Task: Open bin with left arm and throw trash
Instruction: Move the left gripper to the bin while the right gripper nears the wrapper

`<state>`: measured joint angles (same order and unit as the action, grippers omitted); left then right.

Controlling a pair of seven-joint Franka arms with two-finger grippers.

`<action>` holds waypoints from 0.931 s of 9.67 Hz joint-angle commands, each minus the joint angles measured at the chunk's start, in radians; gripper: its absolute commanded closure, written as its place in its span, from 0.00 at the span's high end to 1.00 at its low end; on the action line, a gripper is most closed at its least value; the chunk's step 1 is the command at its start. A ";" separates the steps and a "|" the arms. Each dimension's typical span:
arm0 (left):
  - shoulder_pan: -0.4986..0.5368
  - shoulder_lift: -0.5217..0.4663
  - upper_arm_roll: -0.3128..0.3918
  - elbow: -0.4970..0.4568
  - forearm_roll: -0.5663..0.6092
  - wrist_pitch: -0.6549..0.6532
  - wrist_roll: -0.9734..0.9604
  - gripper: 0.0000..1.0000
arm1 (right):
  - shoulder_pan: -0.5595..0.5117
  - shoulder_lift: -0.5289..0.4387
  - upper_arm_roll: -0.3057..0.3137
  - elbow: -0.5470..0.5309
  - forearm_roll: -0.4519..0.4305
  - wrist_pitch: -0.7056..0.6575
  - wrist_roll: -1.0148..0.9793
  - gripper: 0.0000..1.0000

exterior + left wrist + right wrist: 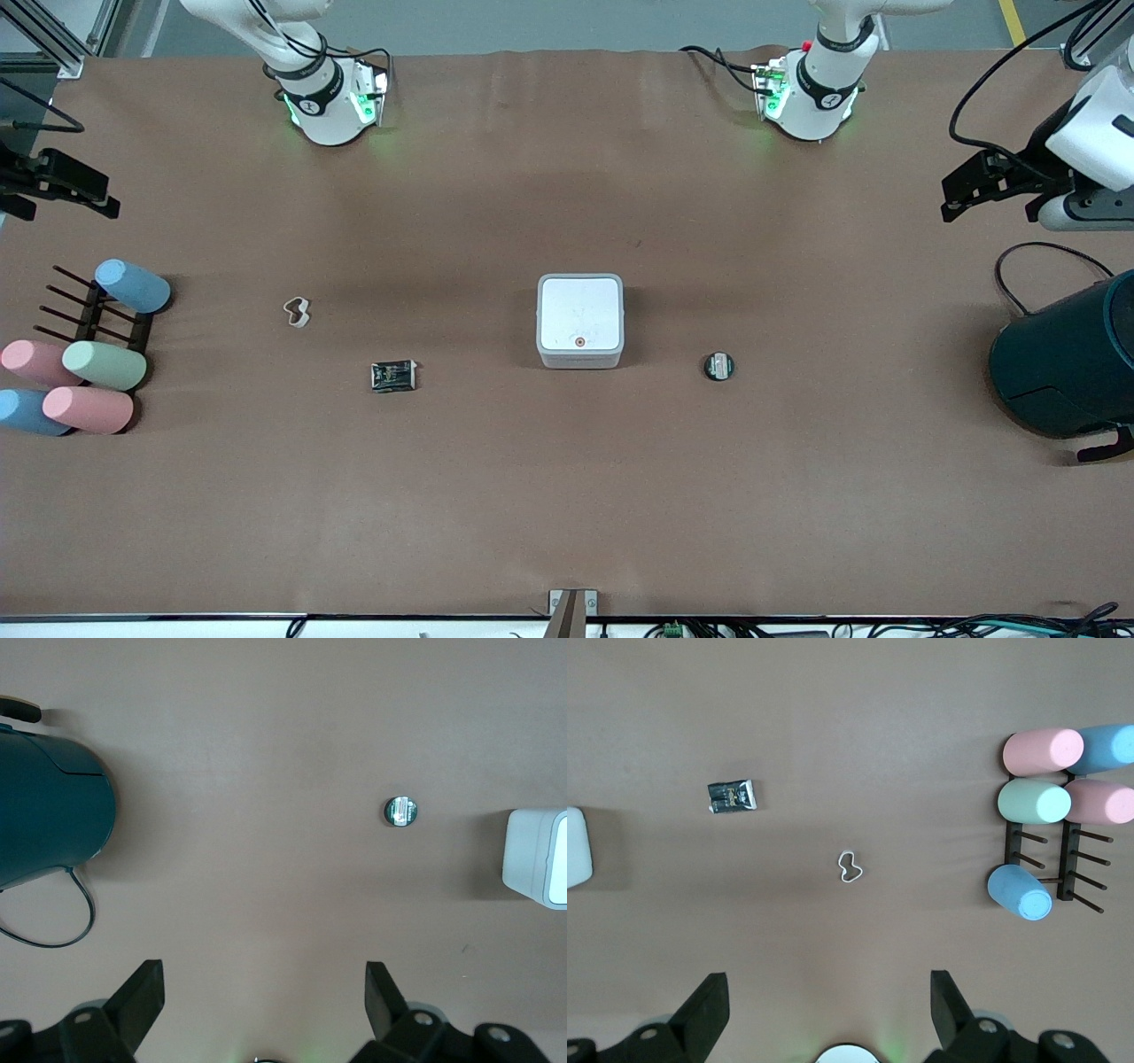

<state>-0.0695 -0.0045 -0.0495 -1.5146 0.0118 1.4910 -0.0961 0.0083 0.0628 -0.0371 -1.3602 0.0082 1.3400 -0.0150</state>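
On the brown table (567, 496) sits the closed bin (580, 320); both hands gape, raised at its ends

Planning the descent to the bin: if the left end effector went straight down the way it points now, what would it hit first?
Probably bare brown table. The open left end effector points at it, between the dark round disc and the big teal cylinder; depth is unclear.

One bin (580, 320) is counted. Three trash scraps are seen: one foil wrapper (392, 376), one heart-shaped paper loop (297, 312), one disc (718, 366). Five pastel cylinders (96, 384) are counted on one rack (115, 315). One teal cylinder (1067, 365) is seen.
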 commanded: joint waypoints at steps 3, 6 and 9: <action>0.007 0.012 -0.003 0.028 -0.007 -0.008 0.019 1.00 | 0.013 -0.014 -0.001 -0.025 -0.019 0.007 0.030 1.00; -0.007 0.011 -0.010 0.024 -0.004 -0.020 -0.007 1.00 | 0.010 -0.008 -0.001 -0.196 0.050 0.162 0.036 1.00; -0.036 0.072 -0.035 0.008 -0.015 -0.038 0.013 0.95 | 0.032 0.020 -0.001 -0.435 0.055 0.467 0.038 1.00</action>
<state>-0.0945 0.0352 -0.0659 -1.5115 0.0098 1.4736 -0.0946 0.0243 0.0935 -0.0360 -1.6872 0.0528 1.7041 0.0049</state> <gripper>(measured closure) 0.031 0.000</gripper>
